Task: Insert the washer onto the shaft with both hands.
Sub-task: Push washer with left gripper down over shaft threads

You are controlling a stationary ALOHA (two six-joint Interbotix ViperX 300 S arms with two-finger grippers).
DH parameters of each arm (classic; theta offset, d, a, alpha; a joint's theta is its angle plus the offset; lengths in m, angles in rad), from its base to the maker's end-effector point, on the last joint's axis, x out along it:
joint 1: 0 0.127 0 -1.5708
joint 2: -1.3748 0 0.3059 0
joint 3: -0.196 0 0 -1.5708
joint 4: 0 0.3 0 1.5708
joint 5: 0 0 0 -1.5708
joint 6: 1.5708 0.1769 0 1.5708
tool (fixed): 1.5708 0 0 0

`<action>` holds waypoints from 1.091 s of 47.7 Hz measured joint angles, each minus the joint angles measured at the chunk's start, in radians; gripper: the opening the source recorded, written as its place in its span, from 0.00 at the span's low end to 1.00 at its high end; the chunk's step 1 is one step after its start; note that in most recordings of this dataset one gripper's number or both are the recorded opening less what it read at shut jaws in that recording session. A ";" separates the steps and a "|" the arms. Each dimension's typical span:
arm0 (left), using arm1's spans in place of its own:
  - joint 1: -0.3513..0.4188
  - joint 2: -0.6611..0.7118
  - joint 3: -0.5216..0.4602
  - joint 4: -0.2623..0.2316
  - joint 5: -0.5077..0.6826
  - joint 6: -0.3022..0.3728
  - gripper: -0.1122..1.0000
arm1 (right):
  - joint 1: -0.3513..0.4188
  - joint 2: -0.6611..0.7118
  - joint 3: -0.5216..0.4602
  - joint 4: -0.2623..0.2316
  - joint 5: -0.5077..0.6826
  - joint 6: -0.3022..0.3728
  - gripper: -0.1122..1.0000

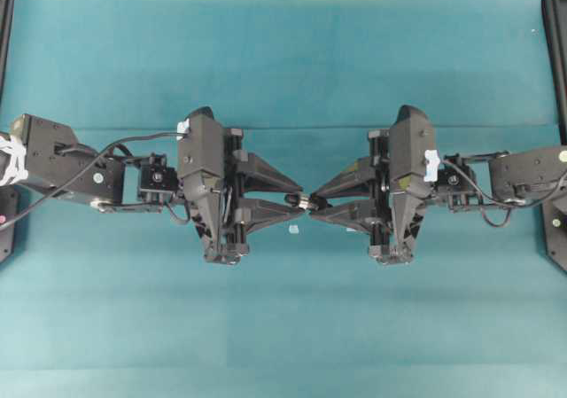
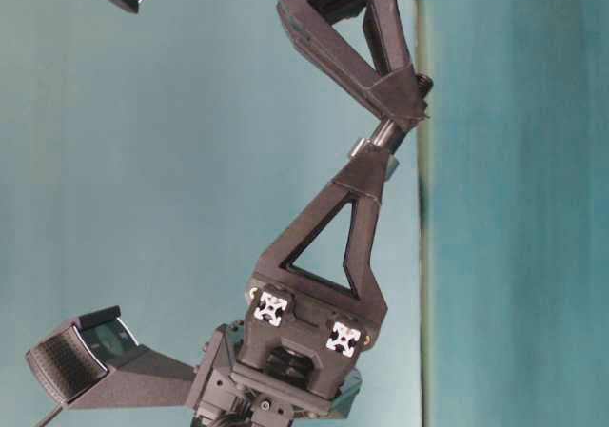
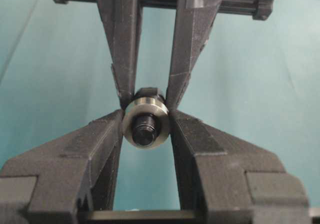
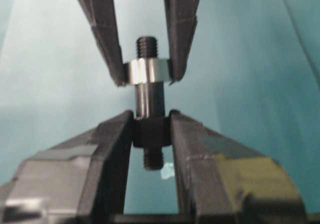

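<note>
Currently:
Shaft: axis left-right between grippers, washer threaded on.
Left gripper: pinching washer.
Right gripper: pinching shaft.
Surface: teal cloth.

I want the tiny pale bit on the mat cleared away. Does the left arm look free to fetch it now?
Probably not: the left gripper is shut on the washer, already threaded over the shaft that the right gripper holds. The pale bit lies uncovered below them.

A teal cloth is covering the whole work surface, showing faint fold lines. A tiny pale whitish square bit is lying on it near the middle. Black frame rails are standing along both side edges.
</note>
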 measured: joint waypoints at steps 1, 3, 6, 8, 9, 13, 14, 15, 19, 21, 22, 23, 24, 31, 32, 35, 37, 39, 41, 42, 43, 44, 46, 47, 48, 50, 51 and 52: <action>0.000 0.000 0.000 0.000 0.000 0.000 0.41 | 0.000 0.000 0.000 0.000 0.002 0.002 0.10; -0.002 0.000 0.000 0.002 0.000 0.000 0.42 | 0.000 0.000 0.000 0.000 0.002 0.000 0.10; -0.002 0.000 0.000 0.000 0.000 0.000 0.42 | 0.000 0.000 0.000 0.000 0.000 0.002 0.10; -0.002 0.002 0.000 0.002 0.002 0.000 0.42 | 0.000 0.000 0.000 0.000 0.002 0.002 0.10; -0.002 0.002 0.000 0.002 0.000 0.000 0.42 | 0.000 0.000 0.000 -0.002 0.002 0.000 0.10; -0.002 0.005 -0.002 0.000 0.000 0.000 0.42 | 0.002 0.000 0.000 0.000 0.002 0.002 0.10; -0.003 0.005 -0.002 0.000 0.000 -0.002 0.42 | 0.002 0.000 0.000 -0.002 0.000 0.002 0.10; -0.002 0.005 -0.003 0.000 0.002 0.000 0.41 | 0.002 0.000 0.000 -0.002 0.002 0.000 0.10; -0.002 0.011 -0.008 0.000 0.011 0.000 0.42 | 0.002 0.002 0.000 0.000 0.000 0.002 0.10; -0.002 0.012 -0.012 0.000 0.021 0.002 0.42 | 0.002 0.002 0.000 0.000 0.002 0.002 0.10; -0.003 0.015 -0.015 0.000 0.028 0.002 0.41 | 0.002 0.003 0.000 0.000 0.000 0.002 0.10; -0.002 0.015 -0.018 0.000 0.032 0.002 0.42 | 0.002 0.003 0.000 0.000 0.002 0.000 0.10; -0.003 0.017 -0.021 0.000 0.038 0.003 0.42 | 0.002 0.003 0.000 0.000 0.000 0.000 0.10; -0.005 0.028 -0.040 0.000 0.072 0.005 0.42 | 0.002 0.005 0.000 -0.002 -0.002 0.000 0.10; -0.005 0.029 -0.041 0.000 0.075 0.005 0.42 | 0.000 0.006 0.000 0.000 -0.002 0.002 0.10; -0.005 0.031 -0.046 0.000 0.080 0.005 0.42 | 0.002 0.006 0.000 0.000 -0.002 0.002 0.10; -0.005 0.032 -0.046 0.000 0.080 0.005 0.42 | 0.002 0.006 0.000 0.000 -0.002 0.000 0.10; -0.005 0.032 -0.048 0.000 0.081 0.005 0.42 | 0.000 0.006 0.000 0.000 -0.002 0.000 0.10; -0.005 0.032 -0.048 0.000 0.081 0.005 0.42 | 0.002 0.006 0.000 0.000 -0.002 0.000 0.10; -0.005 0.032 -0.048 0.000 0.081 0.005 0.42 | 0.002 0.006 0.000 -0.002 -0.002 0.002 0.10; -0.005 0.032 -0.048 0.000 0.081 0.005 0.42 | 0.002 0.006 0.000 0.000 -0.003 0.000 0.10; -0.006 0.032 -0.048 0.000 0.081 0.005 0.41 | 0.000 0.006 0.000 0.000 -0.003 0.002 0.10; -0.005 0.032 -0.048 0.000 0.081 0.005 0.42 | 0.002 0.006 0.000 0.000 -0.003 0.002 0.10; -0.005 0.032 -0.048 0.000 0.081 0.005 0.42 | 0.002 0.006 0.000 0.000 -0.003 0.000 0.10; -0.005 0.032 -0.048 0.000 0.081 0.005 0.42 | 0.000 0.005 0.000 0.000 -0.003 0.000 0.10; -0.005 0.032 -0.048 0.000 0.081 0.005 0.41 | 0.002 0.006 0.000 -0.002 -0.003 0.000 0.10; -0.005 0.032 -0.048 0.000 0.081 0.003 0.42 | 0.002 0.006 0.000 0.000 -0.003 0.000 0.10; -0.006 0.032 -0.048 0.000 0.081 0.000 0.41 | 0.002 0.006 0.000 -0.002 -0.003 0.000 0.10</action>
